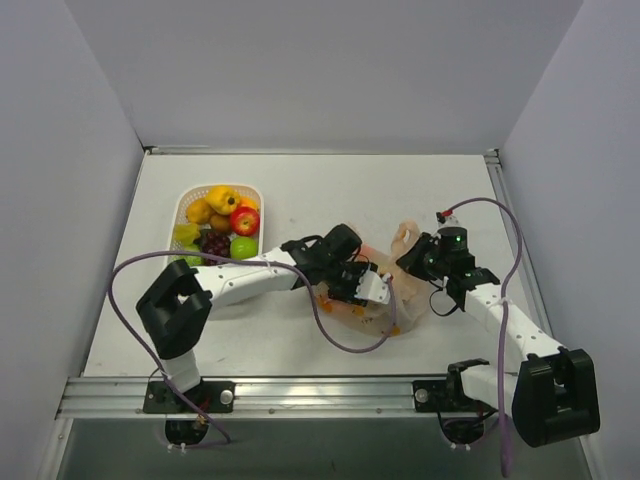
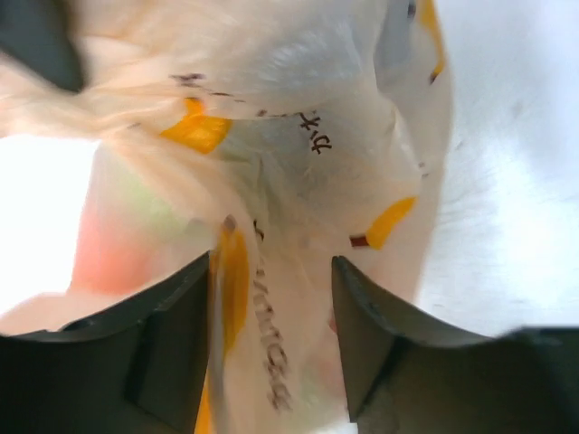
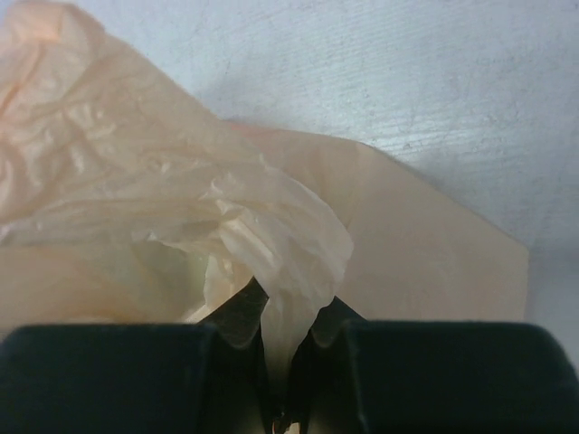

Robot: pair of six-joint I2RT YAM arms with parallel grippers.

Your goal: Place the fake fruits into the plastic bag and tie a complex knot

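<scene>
Two hands meet at the plastic bag, which lies crumpled on the table between them, well apart from the white lattice basket at the far left. The right hand is pressed together on a twisted fold of the bag's edge, pinching the film. The left hand is spread: its fingers stand apart with loose printed film lying between them, not clamped, so it holds nothing. Through the film beside one finger a reddish-green fruit shows, so at least one piece seems to be inside. Most of the fake fruits sit in the basket: a red apple, a green apple, dark grapes and some yellow pieces.

Judged from this, the filling is only begun and the knot is far off. The spread left hand stands deep among the folds, so drawing it out could snag the thin film and drag the bag along, or roll the fruit out of the mouth. The right hand grips only a narrow fold; if the bag is tugged, the slick film may slip free and the mouth collapse, leaving no opening for the next fruit. A hard pull against that pinch could also tear the film
</scene>
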